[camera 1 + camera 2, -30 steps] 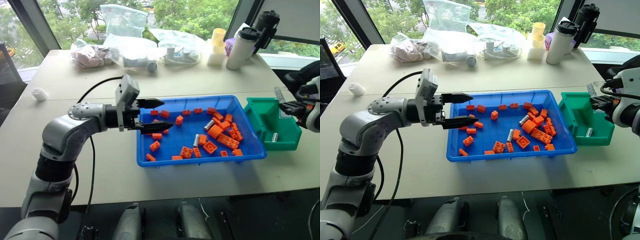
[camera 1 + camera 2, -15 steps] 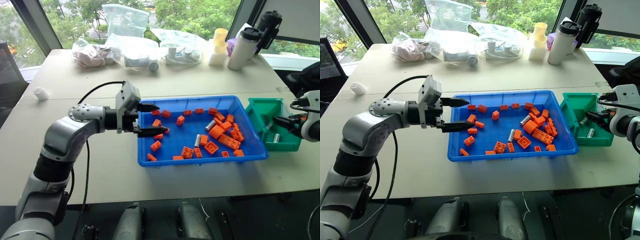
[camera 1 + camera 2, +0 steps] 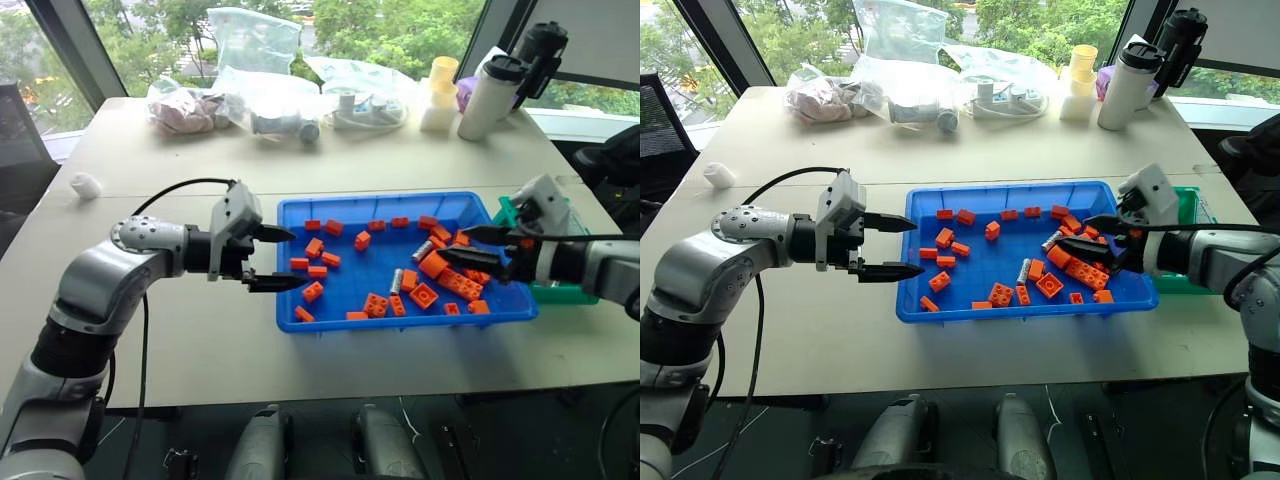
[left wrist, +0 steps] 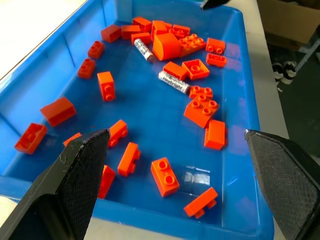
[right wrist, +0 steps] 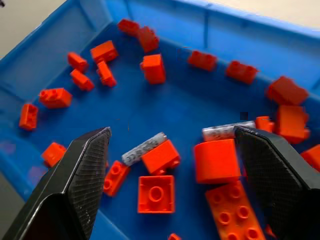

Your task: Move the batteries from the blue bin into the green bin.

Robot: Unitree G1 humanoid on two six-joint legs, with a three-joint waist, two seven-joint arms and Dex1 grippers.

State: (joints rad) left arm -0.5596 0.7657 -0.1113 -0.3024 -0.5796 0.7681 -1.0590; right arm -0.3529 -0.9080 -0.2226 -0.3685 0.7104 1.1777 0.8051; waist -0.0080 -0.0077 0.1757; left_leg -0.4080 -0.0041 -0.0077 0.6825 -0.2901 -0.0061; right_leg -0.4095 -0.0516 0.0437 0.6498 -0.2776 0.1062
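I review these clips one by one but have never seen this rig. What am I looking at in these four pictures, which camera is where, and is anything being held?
It is a humanoid robot with two arms, each ending in a two-fingered black hand. The two wide pictures come from the cameras in its head, looking down over a table. The other two come from cameras on the wrists, looking out between each hand's own fingers.

On the table sits a blue bin scattered with orange blocks and two silver batteries, and to its right a green bin, mostly hidden behind the right arm. Bags, cups and bottles stand at the far edge.

The left hand hovers at the blue bin's left wall; the right hand is over its right end. Both are open and empty.
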